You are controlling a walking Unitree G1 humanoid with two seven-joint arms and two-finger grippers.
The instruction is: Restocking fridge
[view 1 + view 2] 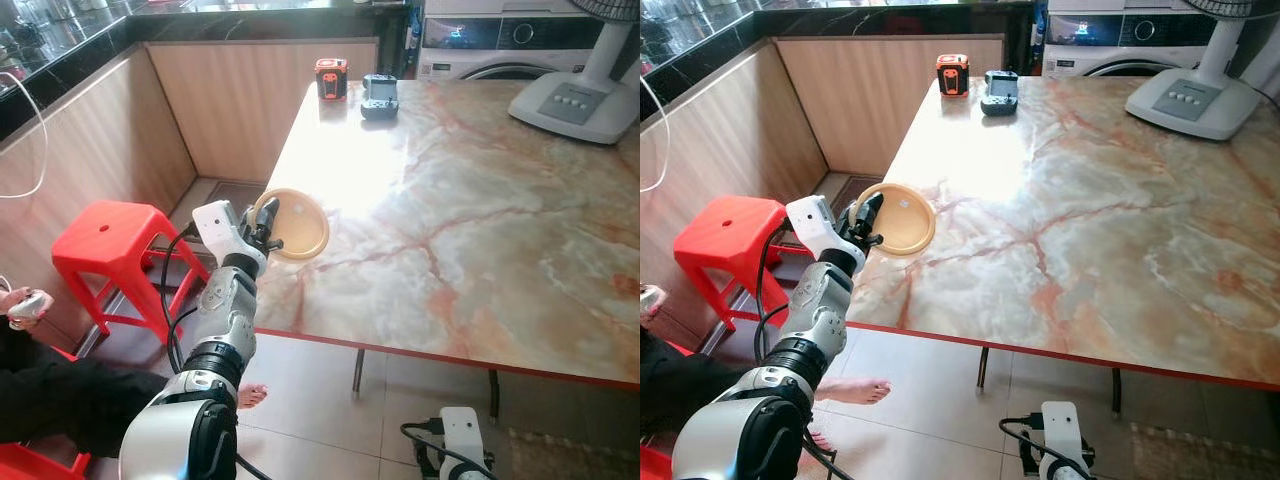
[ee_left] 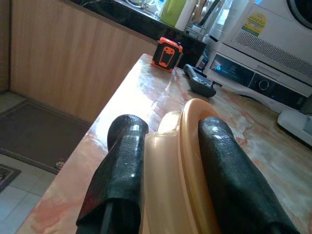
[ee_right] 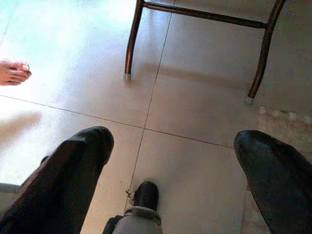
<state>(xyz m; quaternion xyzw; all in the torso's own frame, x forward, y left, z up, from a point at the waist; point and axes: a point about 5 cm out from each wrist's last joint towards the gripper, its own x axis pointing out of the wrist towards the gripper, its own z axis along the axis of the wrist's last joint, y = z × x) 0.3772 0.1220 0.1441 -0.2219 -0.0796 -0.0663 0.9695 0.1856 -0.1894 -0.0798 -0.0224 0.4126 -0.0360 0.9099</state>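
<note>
The left gripper [image 1: 268,224] pinches the rim of a round, pale-yellow plastic plate [image 1: 298,224] between its two black fingers, at the near corner of the marble-patterned table [image 1: 480,210]. The right gripper [image 3: 170,165] hangs idle, fingers spread. Apparently the plate is already picked up and held clear of the table; next, carry it off.

Fan [image 1: 590,75] cut off at upper right; seated person [image 1: 40,385] cropped at lower left; worktop [image 1: 480,220] runs off right edge; plate [image 2: 180,165] cropped at bottom.
</note>
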